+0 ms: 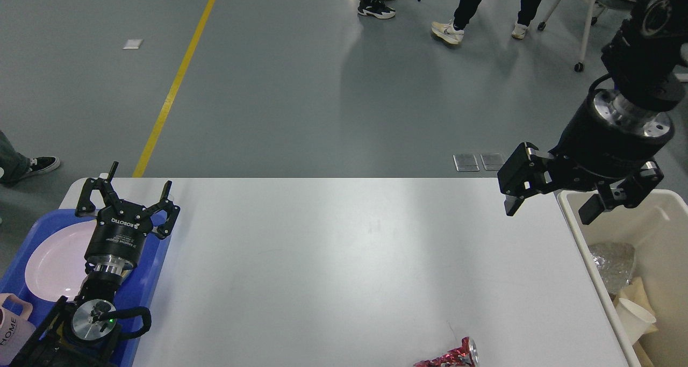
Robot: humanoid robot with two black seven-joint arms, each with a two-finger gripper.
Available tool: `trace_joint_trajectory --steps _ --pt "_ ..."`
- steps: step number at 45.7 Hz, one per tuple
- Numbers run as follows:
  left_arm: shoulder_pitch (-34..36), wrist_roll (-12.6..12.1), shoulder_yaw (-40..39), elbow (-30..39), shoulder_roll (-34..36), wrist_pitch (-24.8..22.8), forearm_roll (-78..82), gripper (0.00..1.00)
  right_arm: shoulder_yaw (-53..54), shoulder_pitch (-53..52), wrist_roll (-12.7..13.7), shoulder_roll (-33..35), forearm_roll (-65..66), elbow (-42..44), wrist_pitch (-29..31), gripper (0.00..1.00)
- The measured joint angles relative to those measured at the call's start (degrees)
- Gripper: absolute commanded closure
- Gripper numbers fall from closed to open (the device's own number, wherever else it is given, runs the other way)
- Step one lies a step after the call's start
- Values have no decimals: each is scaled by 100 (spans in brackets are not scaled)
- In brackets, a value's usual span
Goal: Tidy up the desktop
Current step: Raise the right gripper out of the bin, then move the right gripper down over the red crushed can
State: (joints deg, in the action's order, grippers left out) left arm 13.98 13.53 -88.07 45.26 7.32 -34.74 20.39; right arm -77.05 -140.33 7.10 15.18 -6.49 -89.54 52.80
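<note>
The white desktop (344, 259) fills the lower middle of the head view. A crushed red and silver can (449, 356) lies at its near edge, right of centre. My left gripper (124, 191) stands open over the far end of the blue tray (153, 273), holding nothing. My right gripper (548, 214) hangs open above the desktop's far right corner, beside the cream bin (653, 206), with nothing between its fingers.
The blue tray holds a white plate (51, 265) and a pink mug (13, 329). The cream bin at the right contains foil (613, 262) and a paper cup (634, 316). People's feet and a chair (596, 12) stand on the floor beyond.
</note>
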Motion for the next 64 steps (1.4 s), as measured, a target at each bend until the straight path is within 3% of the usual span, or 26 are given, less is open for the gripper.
trace_joint_trajectory --steps 21,25,28,42,53,64 --pt "0 0 0 0 2 0 0 3 -65 1783 537 -19 -2260 -216 -1674 1" --pt "0 0 0 0 2 0 0 3 35 2048 551 -25 -2702 -439 -2019 13" --pt "0 0 0 0 2 0 0 3 241 2262 551 -7 -2960 -557 -2277 14" --pt "0 0 0 0 1 0 -1 3 1542 3816 553 -7 -3552 -682 -4168 2" --pt "0 0 0 0 1 0 0 3 2585 5095 550 -154 -3603 -640 -5957 2" --pt "0 0 0 0 1 0 0 3 2797 5716 538 -240 -3583 -245 -6444 6"
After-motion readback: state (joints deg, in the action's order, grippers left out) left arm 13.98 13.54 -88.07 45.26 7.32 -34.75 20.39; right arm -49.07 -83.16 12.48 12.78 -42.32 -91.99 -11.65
